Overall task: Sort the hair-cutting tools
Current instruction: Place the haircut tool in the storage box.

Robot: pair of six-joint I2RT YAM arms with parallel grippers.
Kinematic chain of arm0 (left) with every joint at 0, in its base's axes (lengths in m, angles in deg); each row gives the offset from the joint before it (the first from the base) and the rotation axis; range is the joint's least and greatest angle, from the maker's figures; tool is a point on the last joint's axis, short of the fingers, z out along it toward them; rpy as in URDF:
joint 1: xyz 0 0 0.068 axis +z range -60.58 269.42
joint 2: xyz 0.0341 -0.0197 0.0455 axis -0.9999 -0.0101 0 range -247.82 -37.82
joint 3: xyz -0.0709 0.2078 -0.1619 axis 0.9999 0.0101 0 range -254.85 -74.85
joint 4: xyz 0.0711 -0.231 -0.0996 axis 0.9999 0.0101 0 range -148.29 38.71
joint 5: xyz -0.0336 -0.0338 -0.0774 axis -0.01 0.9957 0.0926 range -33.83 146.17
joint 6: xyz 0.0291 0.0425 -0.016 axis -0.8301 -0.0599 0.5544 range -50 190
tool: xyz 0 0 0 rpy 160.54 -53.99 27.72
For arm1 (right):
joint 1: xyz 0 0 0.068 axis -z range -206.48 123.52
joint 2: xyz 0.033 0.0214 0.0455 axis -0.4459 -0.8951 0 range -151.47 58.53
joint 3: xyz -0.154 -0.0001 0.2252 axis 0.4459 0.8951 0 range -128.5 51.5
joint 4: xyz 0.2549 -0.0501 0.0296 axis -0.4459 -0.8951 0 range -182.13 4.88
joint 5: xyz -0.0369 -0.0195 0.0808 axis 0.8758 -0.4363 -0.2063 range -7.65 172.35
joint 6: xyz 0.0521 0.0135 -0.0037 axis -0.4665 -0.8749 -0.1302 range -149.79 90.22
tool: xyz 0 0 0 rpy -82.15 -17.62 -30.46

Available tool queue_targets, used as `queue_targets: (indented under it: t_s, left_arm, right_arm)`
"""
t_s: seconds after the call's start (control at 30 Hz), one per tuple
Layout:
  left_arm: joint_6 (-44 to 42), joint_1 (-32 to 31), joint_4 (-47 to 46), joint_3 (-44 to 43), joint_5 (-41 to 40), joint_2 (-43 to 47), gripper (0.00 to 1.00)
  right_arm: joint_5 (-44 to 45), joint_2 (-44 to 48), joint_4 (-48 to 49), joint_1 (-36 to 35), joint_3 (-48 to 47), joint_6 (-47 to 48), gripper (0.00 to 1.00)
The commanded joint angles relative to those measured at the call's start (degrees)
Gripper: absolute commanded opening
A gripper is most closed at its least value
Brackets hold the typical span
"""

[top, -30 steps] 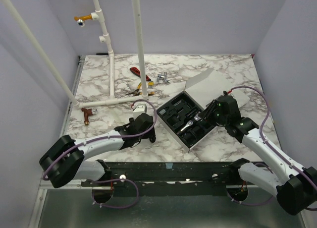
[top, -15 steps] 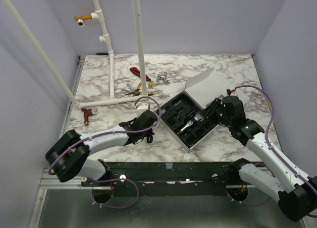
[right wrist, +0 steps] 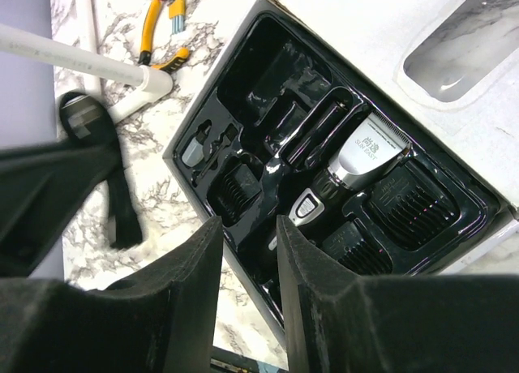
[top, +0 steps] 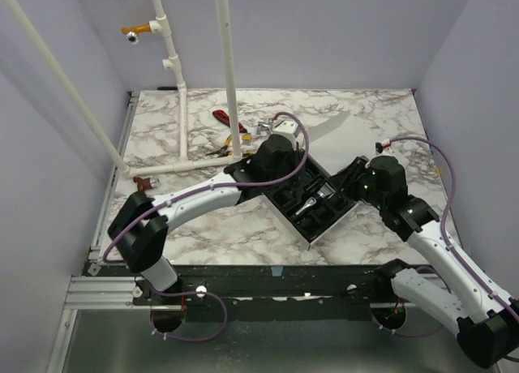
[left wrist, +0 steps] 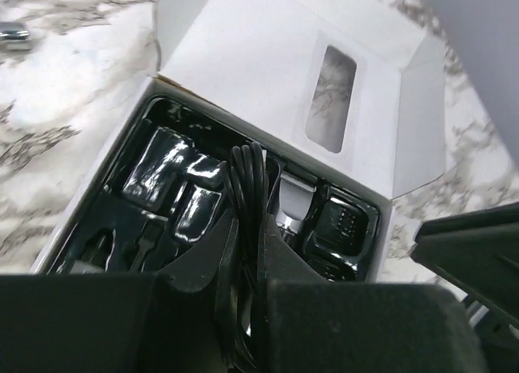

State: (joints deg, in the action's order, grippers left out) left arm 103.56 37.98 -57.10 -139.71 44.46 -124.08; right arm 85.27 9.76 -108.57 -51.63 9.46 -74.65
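Above tray (top: 288, 209): left end effector (left wrist: 246, 251), cord (left wrist: 246, 178)

Looks down past the left hand (left wrist: 247, 255) at 6 o'clock, its dark fingers (left wrist: 199, 272) pinched together on a coiled black cord (left wrist: 243, 186) that stands up between them over the middle of a black tray (left wrist: 174, 117). Finds in that tray, at 9 o'clock of the cord, two shiny black pieces (left wrist: 166, 166) side by side, and at 3 o'clock, just beside the cord, the clipper (left wrist: 292, 204) with its silver blade end, then a ribbed black guard (left wrist: 345, 227). Takes in the white lid (left wrist: 243, 57) with its window folded back at 12 o'clock, marbled surface (left wrist: 65, 89) at 9 and 3 o'clock, and a dark arm part (left wrist: 470, 235) at 4 o'clock.
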Motion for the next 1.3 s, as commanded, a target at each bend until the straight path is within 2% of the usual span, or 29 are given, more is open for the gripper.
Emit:
queue_targets:
  t_s: [0.0, 0.2, 0.37, 0.47, 0.57, 0.77, 1.0, 1.27]
  left_arm:
    - [-12.7, 2.27, -2.34, -8.45, 11.48, -9.46, 0.0]
    - [-14.36, 8.97, -8.26, -5.36, 26.24, -11.03, 0.0]
    - [-20.15, 10.17, -6.2, -6.55, 29.53, -12.16, 0.0]
    - [-23.89, 10.22, -1.4, -10.94, 31.02, -15.16, 0.0]
    - [-26.16, 10.21, 4.04, -14.92, 30.81, -18.24, 0.01]
    - [-28.8, 10.38, 5.66, -16.94, 26.94, -20.65, 0.03]
    - [-32.28, 10.22, 11.91, -23.11, 27.02, -26.24, 0.04]
    - [-38.32, 10.3, 7.21, -21.55, 23.79, -28.32, 0.17]
  right_arm:
    - [2.85, 2.8, -1.79, -0.12, -0.98, 1.91, 0.37]
    - [6.79, 7.51, -3.01, -0.15, 0.44, 2.23, 0.38]
    - [8.54, 8.96, -2.84, -0.17, 1.49, 2.25, 0.38]
    - [9.01, 8.83, -2.76, -0.17, 1.84, 2.22, 0.38]
    - [8.88, 8.56, -2.83, -0.17, 1.7, 2.02, 0.38]
    - [8.9, 8.83, -2.92, -0.16, 1.69, 1.86, 0.38]
    - [9.72, 8.94, -3.88, -0.17, 1.28, 1.66, 0.38]
    - [9.44, 9.4, -3.9, -0.16, 1.85, 0.89, 0.38]
